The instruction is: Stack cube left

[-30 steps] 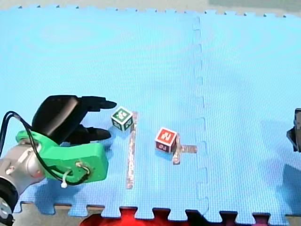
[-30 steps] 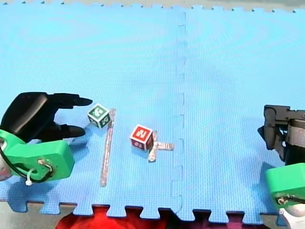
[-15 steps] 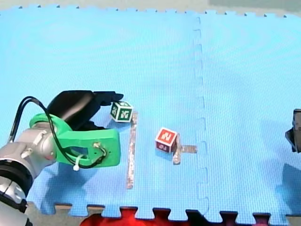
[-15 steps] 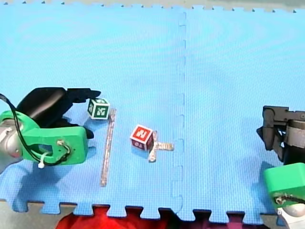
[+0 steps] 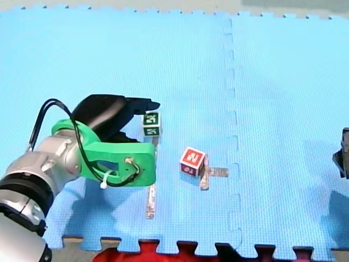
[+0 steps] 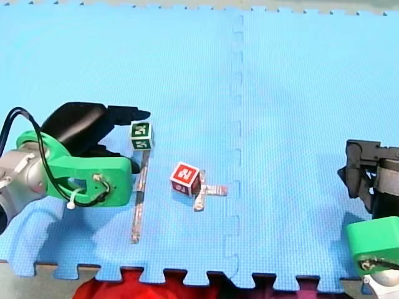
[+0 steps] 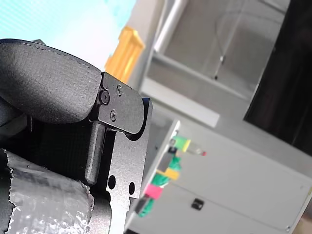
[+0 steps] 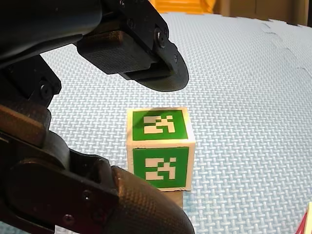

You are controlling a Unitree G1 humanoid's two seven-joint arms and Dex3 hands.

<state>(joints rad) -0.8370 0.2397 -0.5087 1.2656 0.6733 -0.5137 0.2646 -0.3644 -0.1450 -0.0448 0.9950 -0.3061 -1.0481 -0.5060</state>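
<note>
A green cube [image 5: 151, 124] with white code marks stands on the blue foam mat [image 5: 109, 54], at the far end of a grey tape strip [image 5: 151, 183]. My left hand [image 5: 144, 121] reaches in from the left. One black finger passes beyond the cube and another comes in on its near side. In the second wrist view the cube [image 8: 158, 148] sits between those fingers [image 8: 146, 63] with a gap showing at the far one. A red cube [image 5: 192, 161] rests to the right of it, beside a short tape cross [image 5: 214, 173]. My right hand [image 6: 365, 177] hangs at the mat's right edge and holds nothing.
A jigsaw seam [image 5: 233, 98] runs front to back through the mat, right of the cubes. Red material [image 5: 163, 254] shows under the mat's toothed front edge. In the first wrist view a black finger [image 7: 53, 83] stands before a grey cabinet [image 7: 234, 185].
My left hand has swept right and closed in around the green cube. The cube has shifted a little right and away, and has turned. The red cube and the right hand have not moved.
</note>
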